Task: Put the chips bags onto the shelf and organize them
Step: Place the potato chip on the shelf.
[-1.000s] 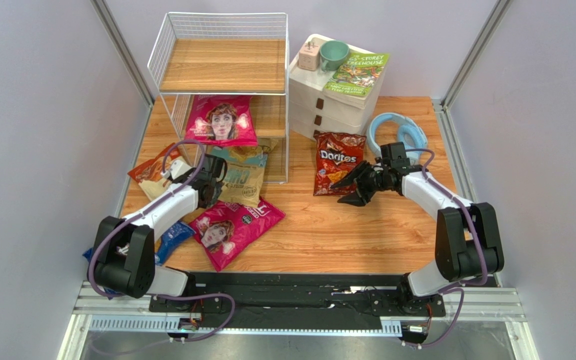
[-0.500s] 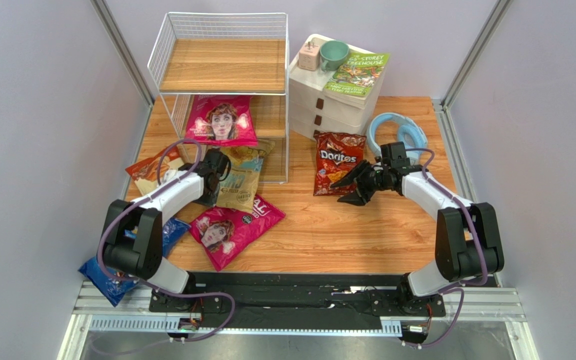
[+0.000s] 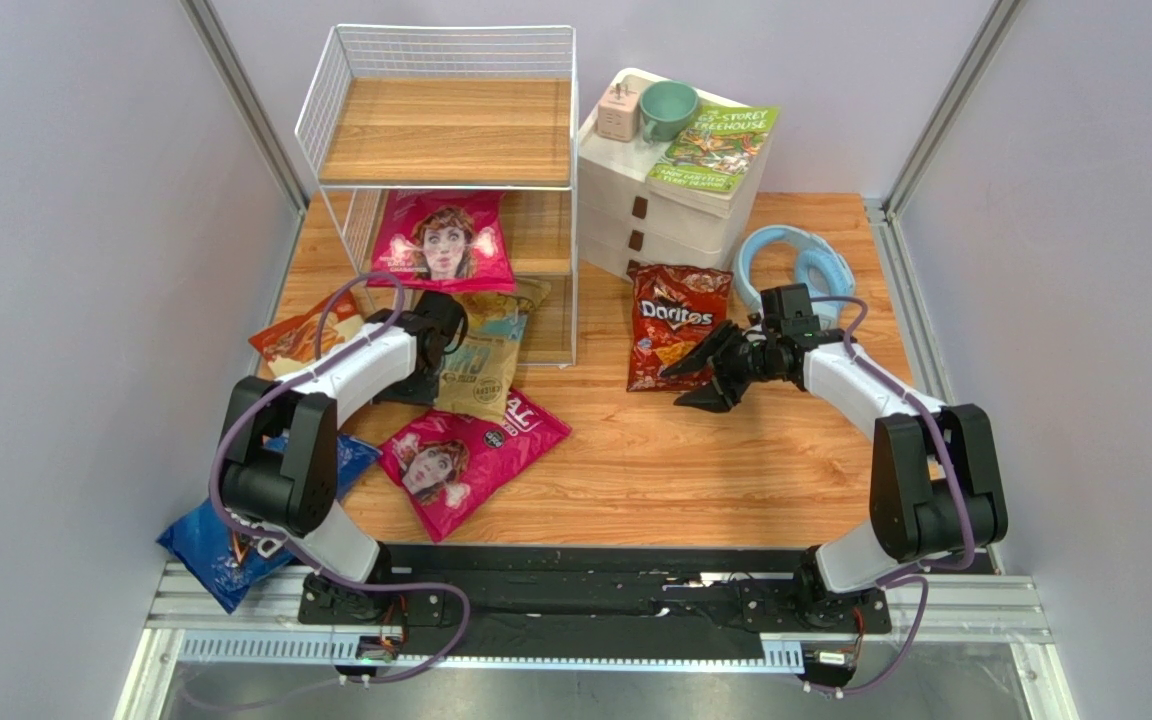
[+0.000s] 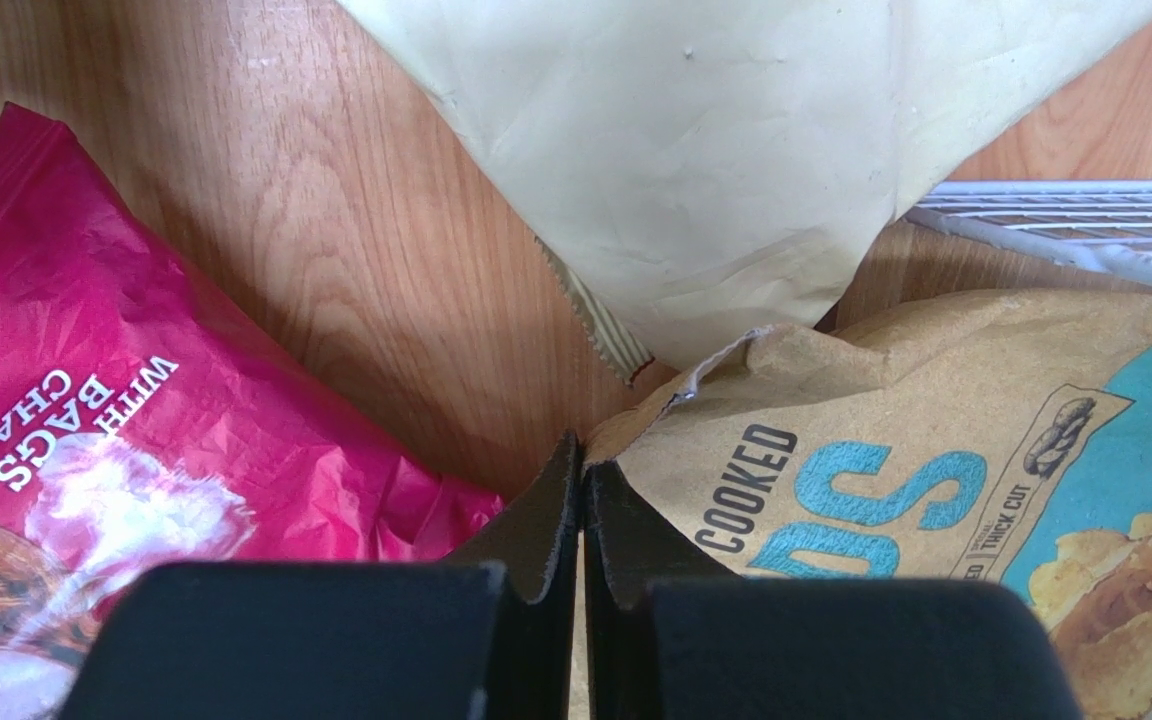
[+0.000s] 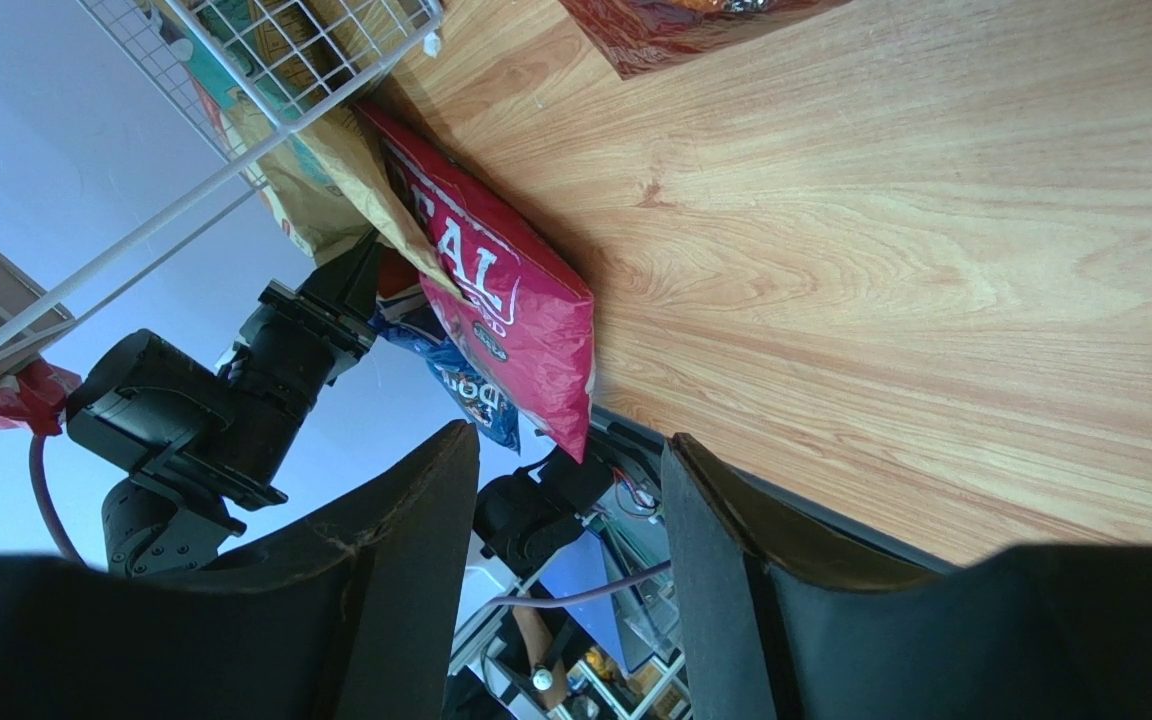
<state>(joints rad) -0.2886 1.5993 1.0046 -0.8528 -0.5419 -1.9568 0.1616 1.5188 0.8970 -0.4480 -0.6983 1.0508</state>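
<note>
At shelf point(image 3: 447, 135) foot: left gripper point(image 4: 582, 455), fingers pressed together at tan bag point(image 4: 898, 495) corner, hold unclear. Confirm pinch before lifting higher. Right gripper point(image 5: 567, 438): spread, empty.

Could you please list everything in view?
shelf: one, white, back left
magenta bags: two, one on shelf, one on table
tan bag: one, tan-teal, at shelf's foot
orange bag: one, left of shelf
red Doritos: one, mid table
blue Doritos: one, near left corner
drawers: one, white, beside shelf
book: one, green, on drawers
cup: one, green, on drawers
ring: one, blue, right of drawers
left hand: one, black, shut at tan bag's corner
right hand: one, black, open beside red Doritos
</note>
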